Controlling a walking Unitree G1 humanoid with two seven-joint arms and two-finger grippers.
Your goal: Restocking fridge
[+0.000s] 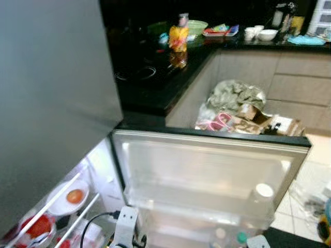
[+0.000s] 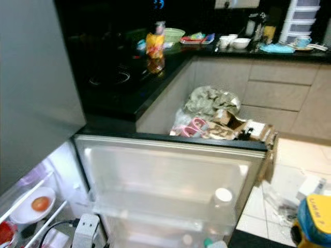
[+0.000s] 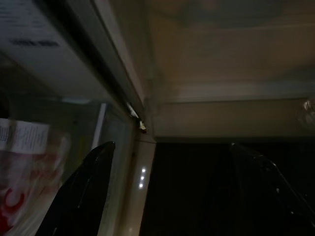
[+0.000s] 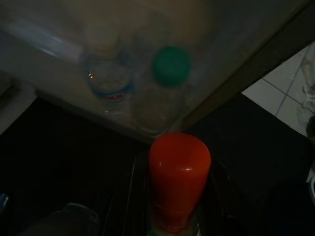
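Observation:
The fridge door stands open before me, with its pale inner shelves toward me. A white-capped bottle stands in the door shelf at the right. Lower down are a green-capped bottle and a clear water bottle. My right gripper is shut on a bottle with a red cap, held just below that door shelf. My left gripper is open, its black fingers wide apart beside the fridge's edge, with a red-printed packet behind them.
The lit fridge interior at lower left holds a white plate with an orange fruit and red items on wire shelves. A black counter bears a yellow bottle. A heap of rubbish lies on the floor beyond the door.

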